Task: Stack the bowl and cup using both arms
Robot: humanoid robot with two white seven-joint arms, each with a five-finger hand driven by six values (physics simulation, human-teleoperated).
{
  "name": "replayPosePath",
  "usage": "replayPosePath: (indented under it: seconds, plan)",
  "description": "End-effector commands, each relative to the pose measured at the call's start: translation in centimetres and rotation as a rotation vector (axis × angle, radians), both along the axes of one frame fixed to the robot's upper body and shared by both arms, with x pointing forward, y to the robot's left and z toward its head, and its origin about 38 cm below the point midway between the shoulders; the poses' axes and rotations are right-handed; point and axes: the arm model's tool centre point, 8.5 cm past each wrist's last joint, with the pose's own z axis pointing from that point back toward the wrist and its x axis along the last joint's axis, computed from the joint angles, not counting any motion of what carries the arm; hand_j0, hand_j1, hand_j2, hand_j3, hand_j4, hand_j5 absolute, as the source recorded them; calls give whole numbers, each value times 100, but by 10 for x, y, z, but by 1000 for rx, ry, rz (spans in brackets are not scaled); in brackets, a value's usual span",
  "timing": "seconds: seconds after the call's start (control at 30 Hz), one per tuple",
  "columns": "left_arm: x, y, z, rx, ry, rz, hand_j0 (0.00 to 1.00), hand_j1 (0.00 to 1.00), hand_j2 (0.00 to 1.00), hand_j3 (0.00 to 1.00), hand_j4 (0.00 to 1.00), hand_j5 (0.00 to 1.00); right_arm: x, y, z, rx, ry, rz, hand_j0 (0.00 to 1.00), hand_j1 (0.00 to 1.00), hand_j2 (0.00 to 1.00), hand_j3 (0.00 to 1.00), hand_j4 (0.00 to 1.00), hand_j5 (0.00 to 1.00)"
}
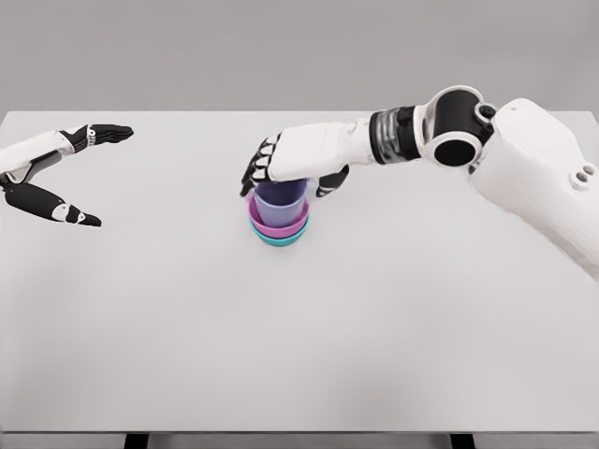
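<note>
Mid-table: purple cup point(281, 201) nested in pink bowl point(278, 225) (teal bowl point(281, 239) beneath).

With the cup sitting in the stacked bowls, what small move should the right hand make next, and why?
Probably release and lift straight up. The purple cup already sits upright inside the pink bowl, itself nested in the teal bowl, while the right hand covers its rim. The left hand rests open, apart.

one cup point(281, 203), two bowls point(279, 227), two hands point(292, 161)

Right hand point(295, 168) apparently gripping, fingers point(255, 174) curled; left hand point(58, 176) spread.
</note>
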Motion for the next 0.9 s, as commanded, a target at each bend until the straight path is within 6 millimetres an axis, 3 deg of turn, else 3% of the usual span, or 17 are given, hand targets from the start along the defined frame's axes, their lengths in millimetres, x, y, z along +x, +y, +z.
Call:
replayPosePath:
  seconds: [0.0,0.07,0.13,0.2,0.23,0.27,0.3,0.37,0.4,0.47,0.67,0.73,0.87]
  plan:
    - [0,1,1,-7,1,3,100,100,100,100,100,100,0,-1,2,5,-4,-4,100,100,100,100,100,100]
    - [0,1,1,-7,1,3,100,100,100,100,100,100,3,-4,22,30,-40,-9,100,100,100,100,100,100]
    - [0,1,1,-7,1,3,100,100,100,100,100,100,15,-25,61,127,-96,-69,100,100,100,100,100,100]
    - [0,1,1,-6,1,3,100,100,100,100,100,100,25,-66,99,240,-136,-159,100,100,100,100,100,100]
    - [0,1,1,-4,1,3,100,100,100,100,100,100,31,-90,107,277,-131,-210,100,100,100,100,100,100]
    - [0,1,1,-3,1,3,100,100,100,100,100,100,38,-113,101,271,-111,-270,100,100,100,100,100,100]
    - [0,1,0,3,2,2,100,100,100,100,100,100,49,-143,79,241,-62,-361,100,100,100,100,100,100]
    - [0,1,-2,12,3,2,100,100,100,100,100,100,55,-202,12,122,68,-527,100,100,100,100,100,100]
    - [0,2,-1,13,4,4,100,100,100,100,100,100,54,-222,2,84,86,-570,100,100,100,100,100,100]
    - [-1,2,-2,16,5,4,100,100,100,100,100,100,47,-254,5,53,77,-624,100,100,100,100,100,100]
    - [-4,2,-11,73,15,-5,100,100,100,100,100,100,43,-267,-1,62,88,-653,100,100,100,100,100,100]
    - [-4,2,-12,75,16,-6,100,100,100,100,100,100,38,-288,4,44,78,-689,100,100,100,100,100,100]
    - [-5,2,-13,78,17,-7,100,100,100,100,100,100,35,-297,-14,17,118,-715,100,100,100,100,100,100]
